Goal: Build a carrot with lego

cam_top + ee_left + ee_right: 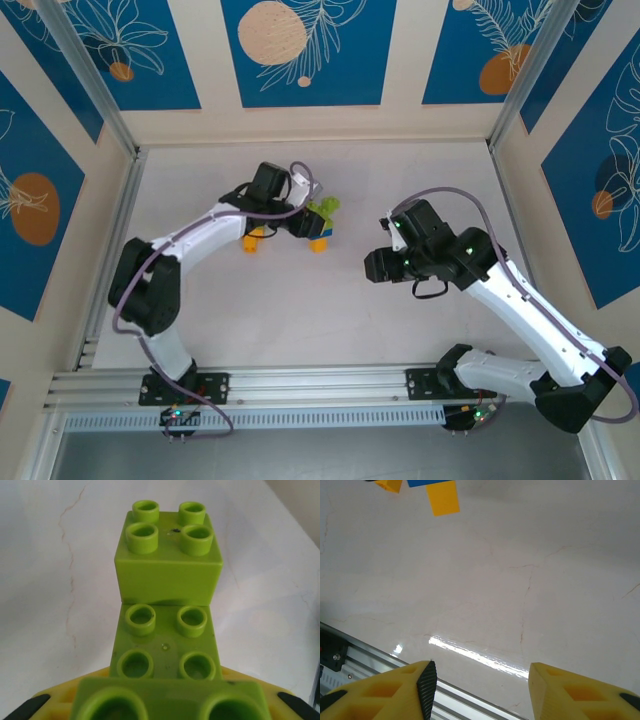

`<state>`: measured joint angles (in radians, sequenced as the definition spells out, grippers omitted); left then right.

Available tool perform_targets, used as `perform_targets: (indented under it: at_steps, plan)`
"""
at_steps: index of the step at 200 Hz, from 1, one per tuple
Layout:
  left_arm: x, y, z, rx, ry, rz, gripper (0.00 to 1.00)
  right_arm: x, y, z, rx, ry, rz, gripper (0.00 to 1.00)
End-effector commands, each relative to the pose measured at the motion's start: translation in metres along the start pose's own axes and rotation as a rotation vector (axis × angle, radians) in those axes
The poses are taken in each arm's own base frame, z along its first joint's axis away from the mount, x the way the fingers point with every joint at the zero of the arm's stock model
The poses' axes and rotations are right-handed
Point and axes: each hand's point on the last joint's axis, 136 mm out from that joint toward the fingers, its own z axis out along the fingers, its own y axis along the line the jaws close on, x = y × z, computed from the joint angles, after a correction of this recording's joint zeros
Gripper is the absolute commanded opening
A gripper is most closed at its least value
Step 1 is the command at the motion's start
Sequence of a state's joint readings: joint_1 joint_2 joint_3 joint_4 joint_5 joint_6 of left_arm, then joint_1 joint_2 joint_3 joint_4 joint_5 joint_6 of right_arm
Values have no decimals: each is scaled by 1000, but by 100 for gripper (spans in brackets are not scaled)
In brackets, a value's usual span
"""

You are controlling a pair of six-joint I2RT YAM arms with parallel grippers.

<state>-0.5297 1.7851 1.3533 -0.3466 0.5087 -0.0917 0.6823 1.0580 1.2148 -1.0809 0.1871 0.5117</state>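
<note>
Left gripper (pixel 165 707) mine, pinching green stack (pixel 167 580); stack juts straight ahead of fingertips, above table (pixel 40 580). Grip firm, studs level, no twist when pressing down. Right gripper (pixel 480 690) spread, empty; orange brick (pixel 443 497) well ahead, left. Could brace there.

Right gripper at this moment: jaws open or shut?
Open. In the right wrist view the right gripper has its jaws standing apart, with the table showing between them and nothing held.

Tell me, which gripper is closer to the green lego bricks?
Left. The left gripper is shut on the green lego bricks, touching them. The right gripper sits open over the table, off to their right.
</note>
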Motion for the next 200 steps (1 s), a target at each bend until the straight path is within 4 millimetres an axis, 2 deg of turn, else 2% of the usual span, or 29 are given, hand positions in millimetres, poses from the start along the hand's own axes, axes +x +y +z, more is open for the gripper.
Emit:
perform_targets:
  at_steps: [1,29,97,200]
  plan:
    - [22,19,9,-10,120,-135,37,0,3,-10,-42,-30,-21,53]
    - [27,43,22,-64,151,-200,36,1,0,-21,-47,-56,-18,53]
    - [33,61,43,-90,203,-238,36,13,-9,-24,-53,-68,2,53]
    - [25,84,61,-92,204,-277,40,25,-19,-18,-45,-51,30,53]
